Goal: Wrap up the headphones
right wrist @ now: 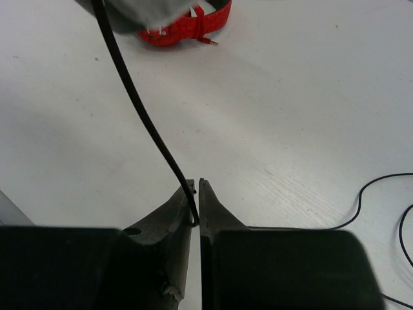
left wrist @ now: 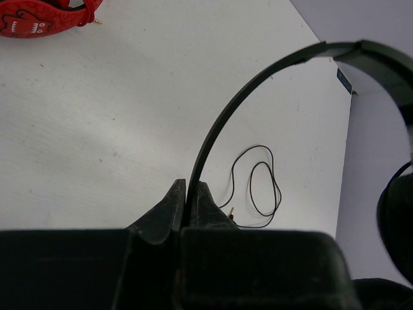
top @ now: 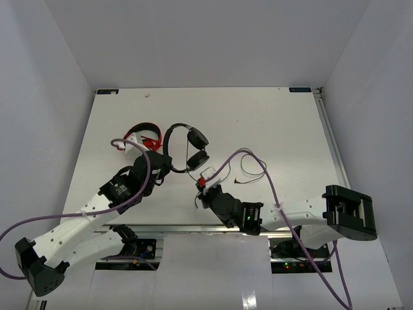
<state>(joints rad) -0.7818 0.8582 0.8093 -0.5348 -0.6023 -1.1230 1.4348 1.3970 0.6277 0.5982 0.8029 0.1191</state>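
A white table (top: 258,116) stands enclosed by plain pale grey walls (top: 206,39).

headphones (top: 187,147) | black, round earcups (top: 197,137) | mid-table | cable (left wrist: 279,194) looped alongside

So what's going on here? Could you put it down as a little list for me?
left tool: shut on the headband of the black headphones
right tool: shut on their cable
rest of cable: loose loops on the table
red headphones: lying on the table, untouched
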